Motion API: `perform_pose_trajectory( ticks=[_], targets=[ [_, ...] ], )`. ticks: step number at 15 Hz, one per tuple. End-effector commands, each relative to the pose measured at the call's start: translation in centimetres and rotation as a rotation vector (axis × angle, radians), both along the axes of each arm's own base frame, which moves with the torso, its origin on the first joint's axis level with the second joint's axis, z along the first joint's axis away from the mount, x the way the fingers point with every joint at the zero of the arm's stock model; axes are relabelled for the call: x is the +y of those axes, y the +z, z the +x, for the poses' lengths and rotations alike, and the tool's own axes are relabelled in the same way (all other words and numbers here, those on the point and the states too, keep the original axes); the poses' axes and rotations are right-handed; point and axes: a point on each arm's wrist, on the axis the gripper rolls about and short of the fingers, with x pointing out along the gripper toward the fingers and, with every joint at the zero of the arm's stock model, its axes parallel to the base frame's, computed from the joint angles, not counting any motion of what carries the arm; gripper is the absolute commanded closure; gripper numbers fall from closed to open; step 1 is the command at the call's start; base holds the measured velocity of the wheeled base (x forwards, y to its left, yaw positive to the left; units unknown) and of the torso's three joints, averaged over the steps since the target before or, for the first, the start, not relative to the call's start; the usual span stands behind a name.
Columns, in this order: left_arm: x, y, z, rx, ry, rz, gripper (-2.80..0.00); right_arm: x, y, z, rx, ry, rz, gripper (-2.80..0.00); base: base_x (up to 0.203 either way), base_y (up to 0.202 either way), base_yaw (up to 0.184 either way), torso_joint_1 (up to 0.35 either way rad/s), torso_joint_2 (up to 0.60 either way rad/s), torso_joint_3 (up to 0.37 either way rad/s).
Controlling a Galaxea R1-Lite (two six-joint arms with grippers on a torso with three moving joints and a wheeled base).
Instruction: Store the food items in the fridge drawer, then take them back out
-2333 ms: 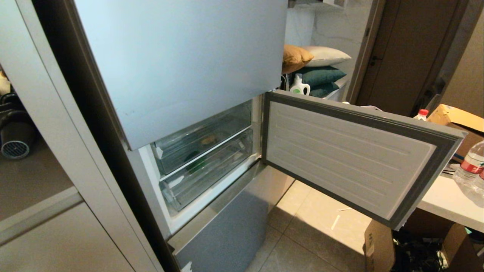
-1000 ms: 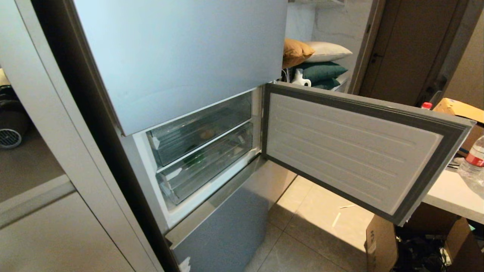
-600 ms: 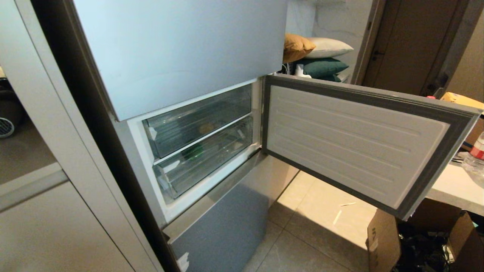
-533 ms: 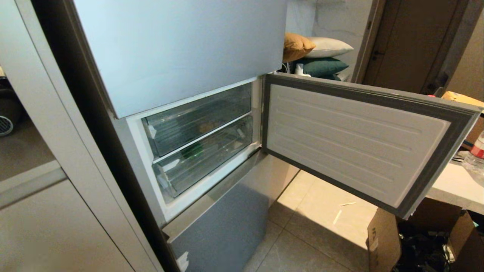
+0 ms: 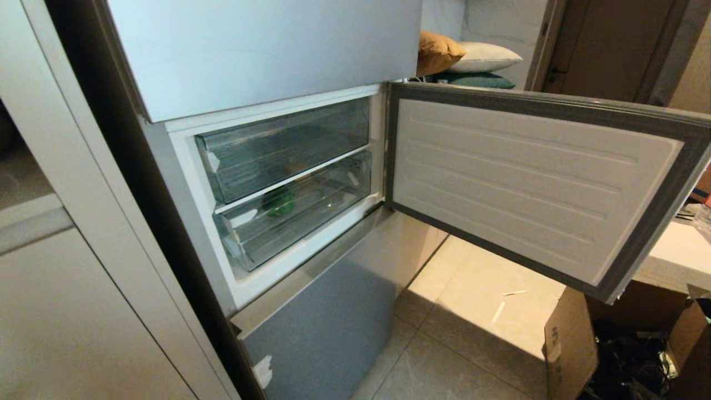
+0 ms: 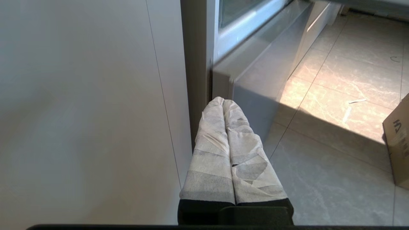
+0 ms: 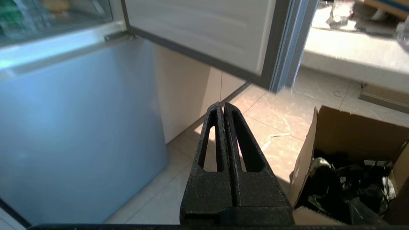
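Observation:
The fridge's middle section stands open, its door (image 5: pixel 527 178) swung out to the right. Inside are two clear plastic bins, an upper one (image 5: pixel 266 141) and a lower one (image 5: pixel 311 214), both pushed in. The green bell pepper (image 5: pixel 279 203) shows through the lower bin's front. In the right wrist view a tan-brown lump (image 7: pixel 56 4) lies behind clear plastic near a green blur (image 7: pixel 9 16). Neither arm is in the head view. My left gripper (image 6: pixel 223 101), fingers wrapped in white tape, is shut and empty, low by the fridge's bottom corner. My right gripper (image 7: pixel 222 104) is shut and empty, low below the open door.
The lowest blue-grey panel (image 5: pixel 328 328) is closed. A white cabinet (image 5: pixel 66 311) flanks the fridge on the left. An open cardboard box (image 5: pixel 572 344) and a white table (image 5: pixel 677 255) stand right of the door. Pillows (image 5: pixel 461 55) lie behind. Tape scraps (image 5: pixel 498 312) lie on the tiled floor.
The whole head view has shifted: the fridge's open section now sits higher in the picture and more of its bins show, so the camera has sunk. Nothing in the scene has moved.

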Motion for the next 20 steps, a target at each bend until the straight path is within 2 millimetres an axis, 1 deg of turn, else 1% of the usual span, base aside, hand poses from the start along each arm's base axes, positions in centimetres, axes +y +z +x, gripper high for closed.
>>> perform_pose_trajectory(
  ticks=[1,12,20],
  targets=[
    [0.00,-0.01,0.00,0.000,0.000,0.000,0.00,0.00,-0.80,0.24,0.029,0.001,0.000,0.00,0.000,0.000,0.000,-0.225,0.55,0.333],
    [0.00,-0.01,0.00,0.000,0.000,0.000,0.00,0.00,-0.84,0.24,0.029,0.001,0.004,0.00,0.000,0.000,0.000,-0.185,0.51,0.321],
    [0.00,-0.01,0.00,0.000,0.000,0.000,0.00,0.00,-0.85,0.24,0.030,0.002,-0.007,0.00,0.000,0.000,0.000,-0.017,0.06,0.039]
  ],
)
